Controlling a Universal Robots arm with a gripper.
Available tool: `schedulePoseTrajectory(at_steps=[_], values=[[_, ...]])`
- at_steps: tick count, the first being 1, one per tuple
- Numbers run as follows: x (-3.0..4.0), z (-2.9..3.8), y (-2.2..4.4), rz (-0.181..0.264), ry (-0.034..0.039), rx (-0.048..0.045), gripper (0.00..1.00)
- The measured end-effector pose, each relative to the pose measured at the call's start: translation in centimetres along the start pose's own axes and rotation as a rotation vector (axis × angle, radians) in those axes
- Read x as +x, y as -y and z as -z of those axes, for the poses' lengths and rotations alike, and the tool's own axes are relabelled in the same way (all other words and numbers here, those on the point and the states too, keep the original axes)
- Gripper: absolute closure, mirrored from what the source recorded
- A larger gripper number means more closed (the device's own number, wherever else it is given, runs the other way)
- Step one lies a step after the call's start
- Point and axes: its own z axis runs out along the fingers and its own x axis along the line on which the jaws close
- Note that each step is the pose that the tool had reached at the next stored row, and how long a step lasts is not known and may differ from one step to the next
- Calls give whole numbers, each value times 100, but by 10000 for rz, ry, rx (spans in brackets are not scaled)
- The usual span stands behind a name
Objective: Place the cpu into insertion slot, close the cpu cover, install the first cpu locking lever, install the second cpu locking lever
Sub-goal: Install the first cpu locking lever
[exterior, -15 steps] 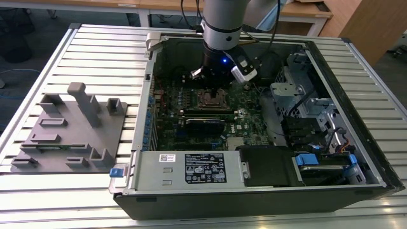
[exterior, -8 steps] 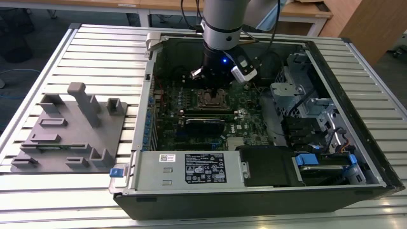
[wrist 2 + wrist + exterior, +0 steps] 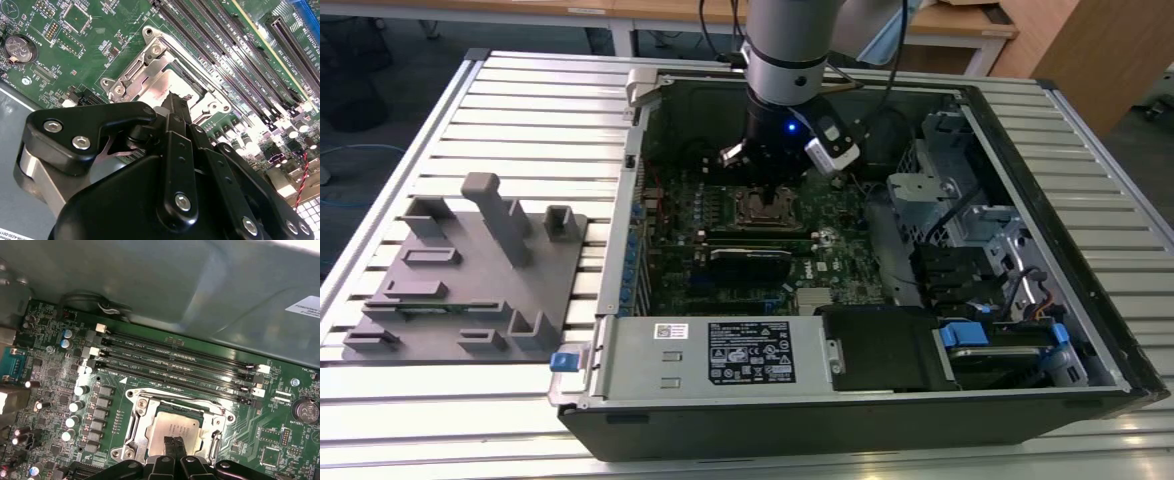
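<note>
I see the cpu [image 3: 175, 431] lying flat in the insertion slot [image 3: 137, 422]. My end effector [image 3: 174, 444] sits right above it, fingertips pressed together and holding nothing.

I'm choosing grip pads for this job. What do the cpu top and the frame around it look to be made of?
The cpu top looks like brushed metal, pale silvery-beige with a soft sheen. The cpu cover framing it seems to be bare stamped steel, bright silver with sharp glints. Both look hard and smooth.
</note>
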Motion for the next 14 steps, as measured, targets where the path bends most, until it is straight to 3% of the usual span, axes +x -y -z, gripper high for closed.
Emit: schedulePoseTrajectory(at_steps=[14], values=[[0, 0, 0, 102, -3, -3, 90]])
